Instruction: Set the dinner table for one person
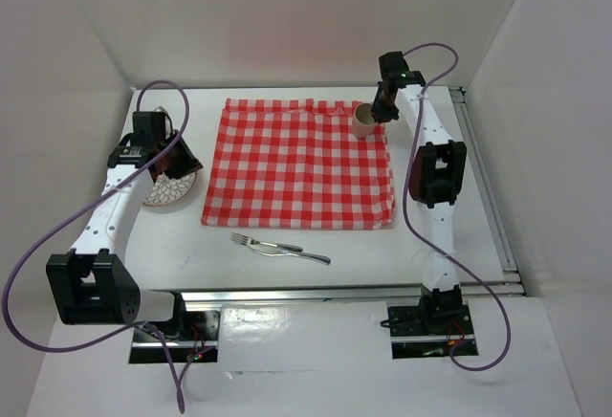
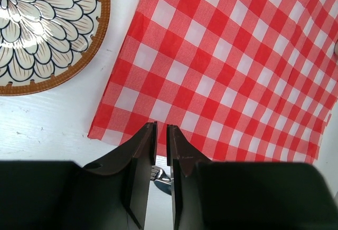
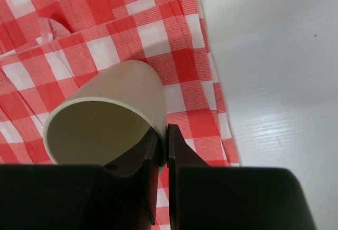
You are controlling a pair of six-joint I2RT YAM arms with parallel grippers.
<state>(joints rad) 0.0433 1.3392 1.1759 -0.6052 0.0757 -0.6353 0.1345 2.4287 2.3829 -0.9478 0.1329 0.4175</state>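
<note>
On the left, the left arm (image 1: 115, 211) reaches out over the patterned plate (image 1: 170, 190), which sits on bare table (image 1: 373, 245) just beside the left edge of the checked cloth (image 1: 301, 164). The left jaws stand nearly shut, only a thin slit between them, and hold nothing. In the wrist view the plate (image 2: 42, 24) lies up and to the left of the jaws, off their line, while they point at the cloth's near left corner (image 2: 105, 132).

In the middle, a fork (image 1: 279, 247) lies on the table just in front of the cloth's near edge. Its long axis runs along that edge, tines to the left, and it is somewhat nearer the left arm.

On the right, the right arm (image 1: 438, 173) stretches to the cloth's far right corner. The right jaws pinch the wall of the beige cup (image 3: 105, 114), one finger inside its mouth. Whether the cup's base rests on the cloth cannot be told. The plate looks like the left arm's to fetch.
</note>
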